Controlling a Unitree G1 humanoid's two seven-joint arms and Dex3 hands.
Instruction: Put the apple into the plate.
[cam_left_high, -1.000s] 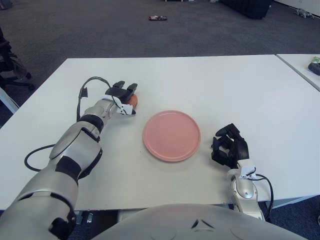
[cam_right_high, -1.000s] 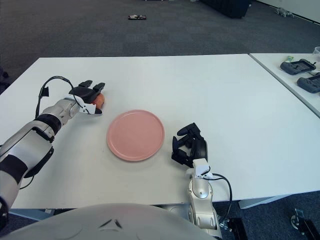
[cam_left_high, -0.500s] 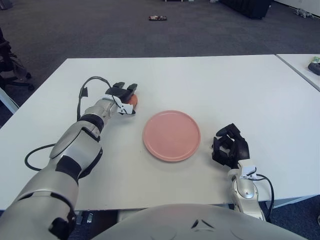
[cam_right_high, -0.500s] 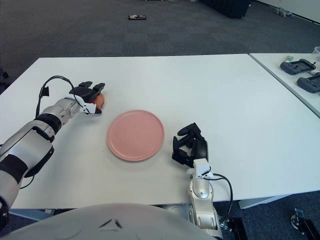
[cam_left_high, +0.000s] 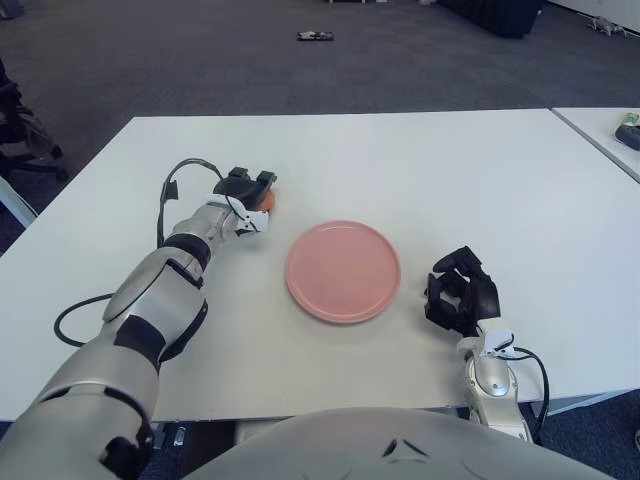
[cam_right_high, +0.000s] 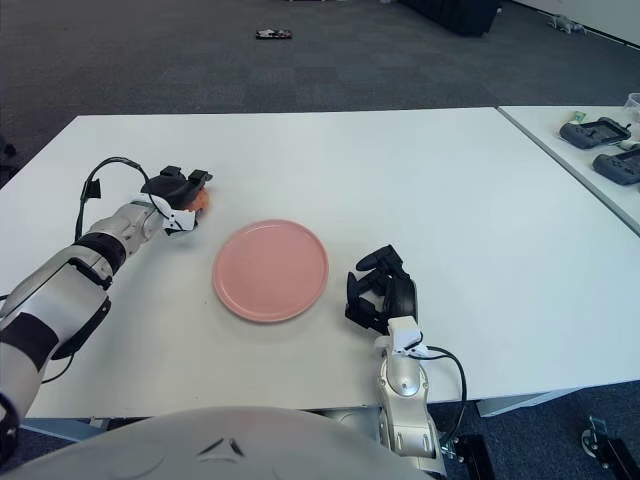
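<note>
A small red-orange apple (cam_left_high: 270, 201) lies on the white table (cam_left_high: 420, 170), left of a pink plate (cam_left_high: 343, 271) that is empty. My left hand (cam_left_high: 250, 191) is stretched out over the apple, its black fingers curled down around it, so only the apple's right edge shows. The apple rests on the table about a hand's width from the plate's left rim. My right hand (cam_left_high: 461, 293) sits parked on the table just right of the plate, fingers curled, holding nothing.
A second white table (cam_right_high: 590, 160) at the right carries black devices (cam_right_high: 598, 133). A black cable (cam_left_high: 180, 172) loops off my left wrist. A dark chair (cam_left_high: 18, 130) stands off the table's left edge, and a small object (cam_left_high: 315, 36) lies on the far carpet.
My left hand's fingers, spread above the apple before, have curled down and closed around it. The hand stayed about as far from the plate. The right hand has not moved.
</note>
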